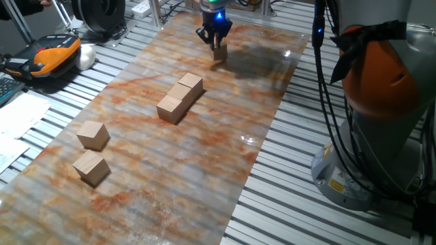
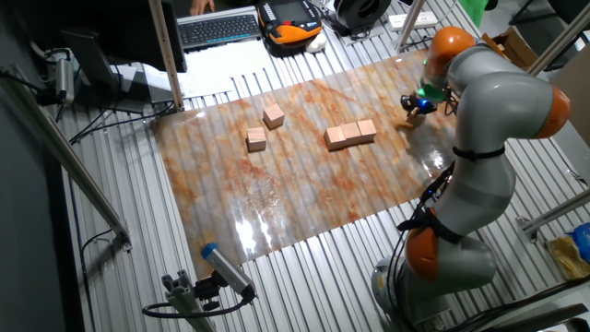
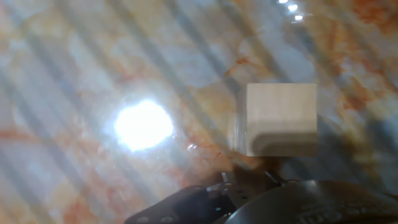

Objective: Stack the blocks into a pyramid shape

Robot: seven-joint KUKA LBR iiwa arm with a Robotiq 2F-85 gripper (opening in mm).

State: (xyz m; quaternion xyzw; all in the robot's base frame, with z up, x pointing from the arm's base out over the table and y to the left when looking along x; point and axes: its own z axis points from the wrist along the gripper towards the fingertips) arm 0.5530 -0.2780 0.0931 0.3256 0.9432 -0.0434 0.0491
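Three tan blocks (image 1: 180, 97) lie touching in a short row at the middle of the marbled board (image 1: 204, 170); the same row (image 2: 350, 135) shows in the other fixed view. Two more blocks (image 1: 92, 134) (image 1: 90, 167) sit apart at the near left. A sixth block (image 1: 219, 53) rests on the board's far end. My gripper (image 1: 215, 39) hangs right over it, fingers nearly closed, and is just starting to open. In the hand view this block (image 3: 280, 118) lies right of centre with no finger on either side of it. No block rests on another.
Beyond the board's left edge, on the slatted table, lie an orange and black device (image 1: 51, 58), a white object (image 1: 86, 56) and papers (image 1: 20, 116). The arm's orange and grey base (image 1: 381, 116) with cables stands to the right of the board.
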